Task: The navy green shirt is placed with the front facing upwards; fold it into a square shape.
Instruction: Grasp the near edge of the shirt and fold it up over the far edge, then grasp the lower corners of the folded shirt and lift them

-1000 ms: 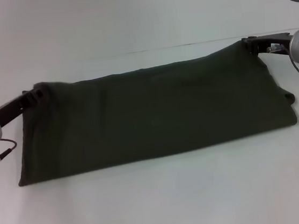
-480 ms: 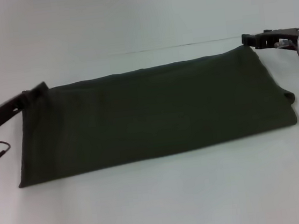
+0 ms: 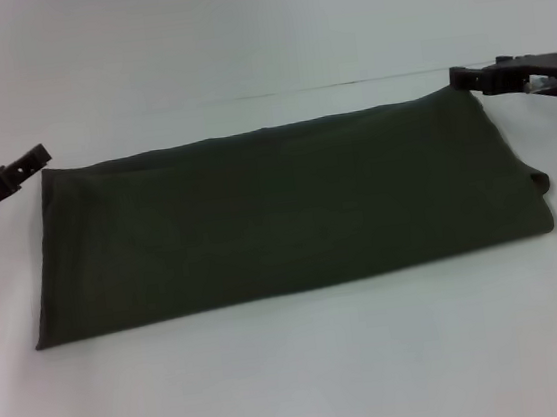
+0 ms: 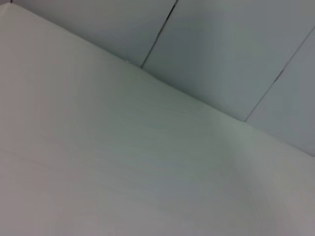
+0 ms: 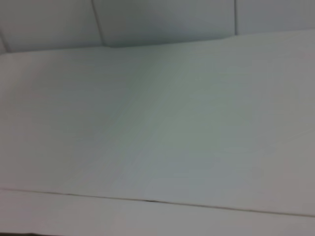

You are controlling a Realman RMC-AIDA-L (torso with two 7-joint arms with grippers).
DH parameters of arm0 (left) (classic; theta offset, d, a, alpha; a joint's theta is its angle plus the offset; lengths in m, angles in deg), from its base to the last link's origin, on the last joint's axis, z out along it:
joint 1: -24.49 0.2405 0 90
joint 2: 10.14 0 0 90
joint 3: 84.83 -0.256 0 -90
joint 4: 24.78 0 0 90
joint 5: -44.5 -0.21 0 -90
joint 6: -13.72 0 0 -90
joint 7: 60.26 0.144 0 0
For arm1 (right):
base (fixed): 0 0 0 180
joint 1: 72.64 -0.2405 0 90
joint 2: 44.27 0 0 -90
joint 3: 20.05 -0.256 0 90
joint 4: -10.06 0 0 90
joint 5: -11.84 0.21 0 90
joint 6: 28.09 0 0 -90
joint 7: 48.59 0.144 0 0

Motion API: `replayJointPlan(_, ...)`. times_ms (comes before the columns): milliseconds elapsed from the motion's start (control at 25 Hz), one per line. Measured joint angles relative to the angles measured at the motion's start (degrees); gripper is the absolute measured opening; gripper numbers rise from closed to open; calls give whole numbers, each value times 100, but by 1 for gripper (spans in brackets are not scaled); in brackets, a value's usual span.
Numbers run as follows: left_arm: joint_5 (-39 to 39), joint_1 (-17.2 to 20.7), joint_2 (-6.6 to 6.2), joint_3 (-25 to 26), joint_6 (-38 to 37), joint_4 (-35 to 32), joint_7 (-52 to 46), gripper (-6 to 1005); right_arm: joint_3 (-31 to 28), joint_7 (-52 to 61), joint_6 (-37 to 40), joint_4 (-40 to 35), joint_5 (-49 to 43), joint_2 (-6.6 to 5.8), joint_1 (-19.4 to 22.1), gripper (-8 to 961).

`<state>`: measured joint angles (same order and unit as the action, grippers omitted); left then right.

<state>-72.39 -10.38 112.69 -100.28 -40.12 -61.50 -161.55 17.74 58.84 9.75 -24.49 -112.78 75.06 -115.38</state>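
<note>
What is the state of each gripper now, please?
Left gripper: just off the shirt, holding nothing; open or shut cannot be told.
Right gripper: at the shirt's far corner; grip cannot be told.

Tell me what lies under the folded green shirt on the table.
Only the white table shows around the navy green shirt. Its plain side faces up; anything beneath, including folded-under layers and lettering, is covered.

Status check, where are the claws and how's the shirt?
Left claw clear of the shirt's far left corner. Right claw at far right corner. Shirt folded flat, plain side up. Nothing in the way.
</note>
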Motion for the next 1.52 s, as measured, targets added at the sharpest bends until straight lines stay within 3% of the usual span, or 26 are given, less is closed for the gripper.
replayJointPlan(200,-205,303,-217,0,-1305,-437,-254,836,0,-46,977,-784,172,17,512,777)
replayJointPlan(480,-1189,605,-252,-22,-2447,-1053,-526,829,-36,-1097,2240,-1169,1316,13,1239,775)
replayJointPlan(640,-1794,599,-254,-73,-2606,-1160,-780,828,-50,-1471,2708,-1168,1719,9,1451,774)
replayJointPlan(920,-2570,536,-242,-302,-2800,-1262,-1031,827,-32,-1550,2810,-1092,1734,17,1524,772)
replayJointPlan(1520,-2858,671,-189,-297,-2675,-1347,-1040,828,-8,-1612,2780,-948,1736,21,1468,768)
